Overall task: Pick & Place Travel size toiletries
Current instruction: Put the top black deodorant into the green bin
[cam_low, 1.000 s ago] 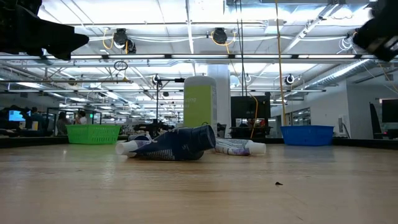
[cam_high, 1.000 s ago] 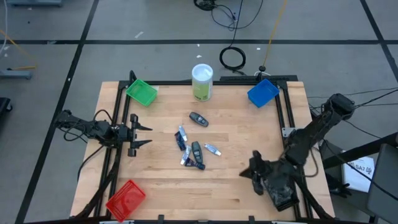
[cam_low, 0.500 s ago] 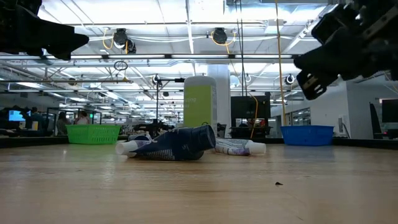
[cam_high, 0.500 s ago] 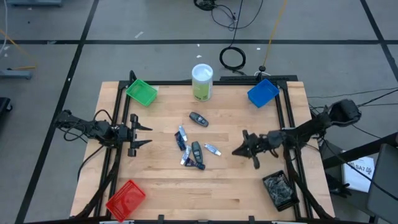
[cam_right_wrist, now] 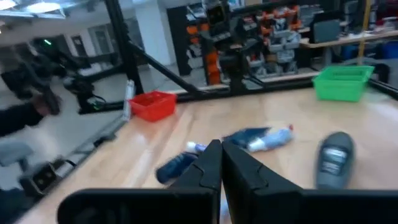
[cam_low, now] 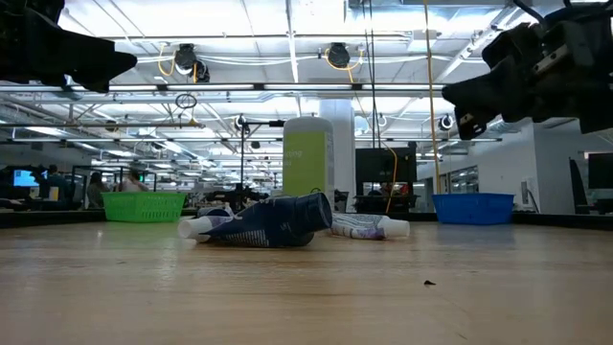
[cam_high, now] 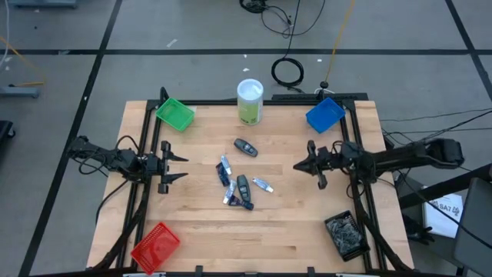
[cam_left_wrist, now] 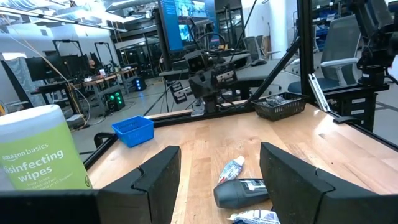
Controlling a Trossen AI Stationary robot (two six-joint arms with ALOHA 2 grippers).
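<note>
Travel-size toiletries (cam_high: 240, 183), blue-and-white tubes and small dark oblong bottles, lie in a loose heap near the middle of the pale wooden table (cam_high: 200, 231), with one dark bottle (cam_high: 245, 146) apart toward the tall white-and-green wipes canister (cam_high: 250, 101). The right gripper (cam_high: 309, 162) hovers above the table, right of the heap and well apart from it, fingers pressed together and empty. The left gripper (cam_high: 175, 167) waits at the left side, fingers spread, holding nothing.

The right arm is drawing back toward its own side. The next pick should go best by spreading the fingers before descending and choosing an outlying piece, such as the tube (cam_high: 263, 185) on the heap's right edge, rather than digging into the overlapped pile.

How the heaped pieces overlap is hard to make out. The low view shows only the heap's front, and the right wrist view is blurred.
</note>
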